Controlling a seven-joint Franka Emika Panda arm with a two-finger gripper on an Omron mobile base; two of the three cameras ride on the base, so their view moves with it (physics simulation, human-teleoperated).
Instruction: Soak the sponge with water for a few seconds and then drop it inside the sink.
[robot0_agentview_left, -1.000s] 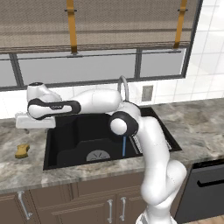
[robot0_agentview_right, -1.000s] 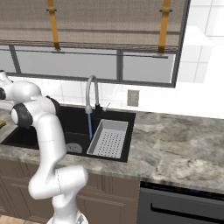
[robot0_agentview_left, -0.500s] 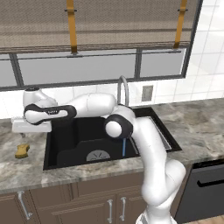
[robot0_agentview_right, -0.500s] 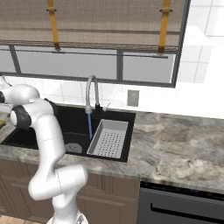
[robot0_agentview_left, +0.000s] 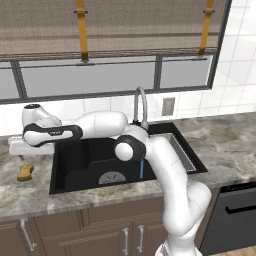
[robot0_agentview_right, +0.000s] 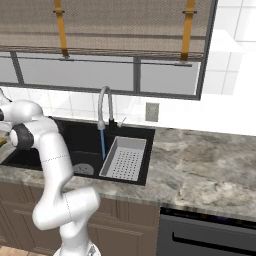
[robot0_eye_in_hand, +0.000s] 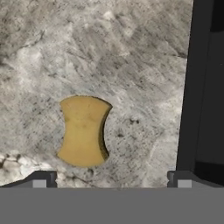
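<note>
The yellow-orange sponge (robot0_agentview_left: 25, 172) lies flat on the grey marble counter, left of the black sink (robot0_agentview_left: 75, 175). In the hand view the sponge (robot0_eye_in_hand: 83, 131) shows its pinched middle, with the sink's dark rim (robot0_eye_in_hand: 199, 87) on the right. My gripper (robot0_agentview_left: 20, 156) hangs just above the sponge and a little behind it. It is open, with nothing between the fingertips (robot0_eye_in_hand: 39, 180), and the gripper (robot0_eye_in_hand: 110, 181) is apart from the sponge. A thin blue stream of water (robot0_agentview_left: 141, 169) falls from the curved faucet (robot0_agentview_left: 140, 102) into the sink (robot0_agentview_right: 75, 140); the same water (robot0_agentview_right: 103, 142) shows from the right.
A grey perforated drainer tray (robot0_agentview_right: 125, 157) sits in the sink's right part. A round grey drain (robot0_agentview_left: 111, 178) marks the basin floor. The tiled wall and window run behind the counter (robot0_agentview_right: 210, 165), which stretches on to the right. Cabinet fronts lie below the counter edge.
The arm has swung further left and lowered, bringing the open hand down over the sponge. The sponge has not moved and the water keeps running.
</note>
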